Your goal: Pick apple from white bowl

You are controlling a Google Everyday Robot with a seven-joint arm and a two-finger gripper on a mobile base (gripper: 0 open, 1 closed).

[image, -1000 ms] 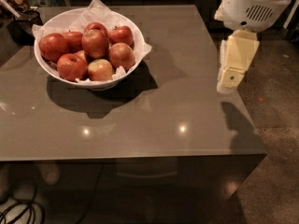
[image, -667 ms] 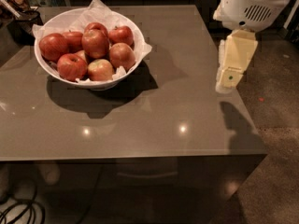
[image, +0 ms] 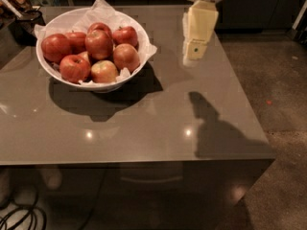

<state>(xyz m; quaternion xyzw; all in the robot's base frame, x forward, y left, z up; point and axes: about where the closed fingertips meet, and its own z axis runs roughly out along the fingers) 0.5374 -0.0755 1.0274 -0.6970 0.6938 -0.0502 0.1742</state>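
Observation:
The white bowl [image: 108, 86], lined with crumpled white paper, stands on the back left part of the grey table [image: 144, 123]. It holds several apples. A large deep red apple [image: 99, 43] sits on top at the middle of the pile, and a smaller yellow-green one [image: 104, 72] lies at the front. My gripper [image: 194, 51], cream-coloured, hangs down from the top of the camera view. It is above the table to the right of the bowl, apart from it, and holds nothing.
Dark clutter [image: 21, 11] lies at the table's back left corner behind the bowl. The table's right edge [image: 249, 104] drops to a speckled floor. Cables [image: 19, 214] lie on the floor at the lower left.
My gripper has moved left and toward the back of the table, closer to the bowl. The bowl and apples have not moved.

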